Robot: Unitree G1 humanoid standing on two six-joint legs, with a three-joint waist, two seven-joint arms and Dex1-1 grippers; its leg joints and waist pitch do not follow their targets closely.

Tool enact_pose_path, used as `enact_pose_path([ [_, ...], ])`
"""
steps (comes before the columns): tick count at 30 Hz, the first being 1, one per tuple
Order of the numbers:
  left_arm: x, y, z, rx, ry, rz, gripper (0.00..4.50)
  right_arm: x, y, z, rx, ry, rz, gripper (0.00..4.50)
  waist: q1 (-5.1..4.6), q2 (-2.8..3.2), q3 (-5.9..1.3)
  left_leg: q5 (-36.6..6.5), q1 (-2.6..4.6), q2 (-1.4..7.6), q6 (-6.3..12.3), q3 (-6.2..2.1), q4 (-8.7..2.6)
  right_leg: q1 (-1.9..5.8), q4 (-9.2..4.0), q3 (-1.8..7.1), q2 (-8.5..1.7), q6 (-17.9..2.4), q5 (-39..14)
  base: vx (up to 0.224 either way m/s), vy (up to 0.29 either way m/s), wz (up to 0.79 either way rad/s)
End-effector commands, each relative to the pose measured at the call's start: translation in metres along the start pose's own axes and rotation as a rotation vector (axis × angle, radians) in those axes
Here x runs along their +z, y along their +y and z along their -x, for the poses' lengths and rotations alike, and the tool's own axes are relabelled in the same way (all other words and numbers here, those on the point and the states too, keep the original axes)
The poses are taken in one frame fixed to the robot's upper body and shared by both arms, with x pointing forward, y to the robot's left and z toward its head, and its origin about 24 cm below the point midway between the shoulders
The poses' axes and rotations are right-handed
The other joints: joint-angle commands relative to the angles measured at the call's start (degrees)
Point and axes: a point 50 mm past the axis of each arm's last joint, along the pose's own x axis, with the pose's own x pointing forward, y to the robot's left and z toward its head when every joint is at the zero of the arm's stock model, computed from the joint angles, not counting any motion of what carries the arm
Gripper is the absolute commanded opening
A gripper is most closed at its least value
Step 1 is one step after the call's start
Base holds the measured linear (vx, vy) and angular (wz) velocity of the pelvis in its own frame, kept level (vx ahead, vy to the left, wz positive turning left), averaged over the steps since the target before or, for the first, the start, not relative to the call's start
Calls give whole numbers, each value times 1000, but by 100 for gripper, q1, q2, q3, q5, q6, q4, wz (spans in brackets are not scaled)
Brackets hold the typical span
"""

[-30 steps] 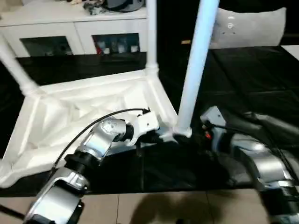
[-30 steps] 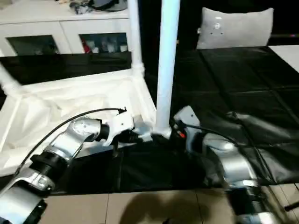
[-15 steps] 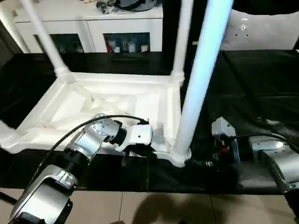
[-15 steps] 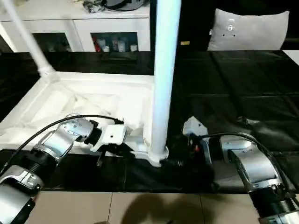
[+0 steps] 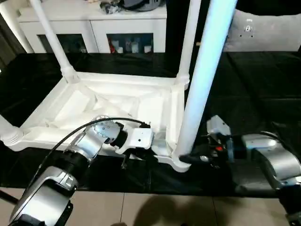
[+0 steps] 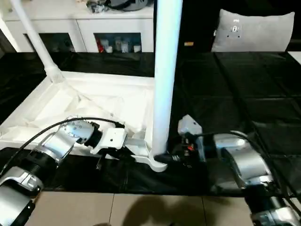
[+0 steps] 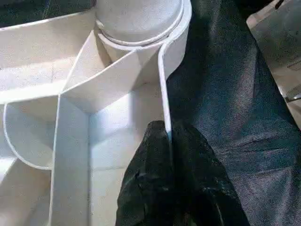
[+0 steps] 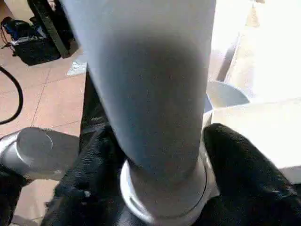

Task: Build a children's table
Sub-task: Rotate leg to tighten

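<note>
The right gripper (image 8: 162, 183) has narrowed its jaws around the near leg (image 5: 200, 94) at its socket, ready to seat it; the left gripper (image 7: 171, 183) stays clamped on the tabletop rim (image 7: 165, 94).

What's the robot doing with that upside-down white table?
It is building a children's table, which lies upside down on a black mat with legs already standing up from it. The left hand is pinched shut on the table's rim. The right hand has a finger on each side of the near leg at its base.
</note>
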Motion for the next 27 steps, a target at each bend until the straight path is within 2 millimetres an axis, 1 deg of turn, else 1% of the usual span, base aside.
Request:
enact_pose_path([
  [1,-3,-7,-7,-84,35,-24,0,3,0,-2,8,1,13,249,-12,-109,-388,-499,-56,308,534,-23,-453,382,-319,366,-316,-1083,-1452,0,0,0],
  [3,-3,-8,-7,-83,35,-24,0,3,0,-3,7,2,13,239,-9,-109,-381,-538,-58,305,551,-17,-453,385,-326,365,-324,-1095,-1468,0,0,0],
  [4,-3,-8,-8,-84,35,-23,0,2,0,-4,15,2,7,239,-12,-112,-376,-610,-58,296,527,-13,-457,390,-343,362,-325,-1058,-1602,0,0,0],
  [7,-4,-8,-8,-84,35,-22,0,1,0,-5,25,0,-1,207,-15,-119,-373,-645,-60,290,496,-14,-460,391,-359,361,-324,-996,-1746,0,0,0],
  [12,-3,-8,-9,-69,22,-7,0,1,3,-5,36,-11,-17,194,-14,-110,-379,-589,-61,296,505,-19,-459,390,-347,361,-319,-1009,-1659,0,0,0],
  [13,1,-6,-11,-38,-22,39,0,1,5,-8,28,-38,-40,193,-16,-95,-374,-588,-56,302,491,-12,-460,393,-338,363,-319,-1039,-1634,0,0,0],
  [15,6,-3,-14,-3,-69,91,0,0,6,-13,-21,-54,-75,193,-19,-106,-376,-600,-55,306,481,-11,-466,394,-347,371,-324,-1049,-1634,0,0,0],
  [16,10,2,-17,50,-81,137,0,-1,4,-22,-99,-60,-86,193,-22,-99,-363,-594,-51,313,447,-18,-477,387,-348,372,-320,-1052,-1649,0,0,0],
  [17,12,5,-19,80,-89,167,0,-1,2,-27,-151,-64,-98,193,-53,-86,-346,-694,-48,287,374,-19,-488,378,-369,360,-312,-1000,-1853,0,0,0],
  [18,12,5,-19,80,-89,167,0,-1,2,-27,-151,-64,-98,193,-72,-91,-336,-784,-40,276,322,-17,-496,373,-397,351,-308,-947,-2022,0,0,0],
  [19,18,10,-23,135,-114,216,0,1,-4,-36,-251,-84,-128,193,-128,-97,-319,-932,-52,256,221,-20,-512,395,-432,339,-305,-818,-2349,0,0,0],
  [20,23,14,-27,180,-140,260,0,3,-10,-45,-350,-107,-165,193,-178,-85,-311,-1083,-36,225,144,-31,-508,378,-483,314,-306,-694,-2678,0,0,0],
  [21,23,14,-27,180,-140,260,0,3,-10,-45,-350,-107,-165,193,-227,-94,-301,-1124,-56,212,115,-31,-509,380,-496,306,-302,-644,-2785,0,0,0],
  [22,26,16,-30,200,-143,281,0,5,-13,-51,-406,-118,-187,193,-295,-84,-300,-1257,-60,198,72,-55,-508,382,-531,272,-303,-524,-3014,0,0,0],
  [23,27,18,-31,218,-139,291,0,6,-16,-55,-437,-124,-204,193,-338,-80,-294,-1325,-56,185,74,-59,-504,365,-562,258,-302,-478,-3103,0,0,0],
  [24,27,19,-32,238,-133,301,0,7,-17,-58,-459,-125,-211,193,-425,-84,-290,-1473,-60,166,96,-71,-491,354,-595,233,-288,-401,-3243,0,0,0],
  [25,28,23,-33,274,-121,314,0,8,-20,-63,-496,-123,-217,193,-499,-82,-285,-1555,-52,148,131,-71,-475,336,-619,220,-281,-372,-3318,0,0,0],
  [26,28,24,-33,289,-116,318,0,9,-21,-65,-511,-121,-217,193,-553,-70,-288,-1572,-86,139,155,-81,-467,347,-630,204,-278,-327,-3354,0,0,0],
  [27,30,30,-33,360,-94,336,0,12,-27,-71,-593,-134,-221,193,-561,-75,-296,-1546,-76,133,152,-78,-456,336,-640,198,-284,-307,-3362,0,0,0],
])
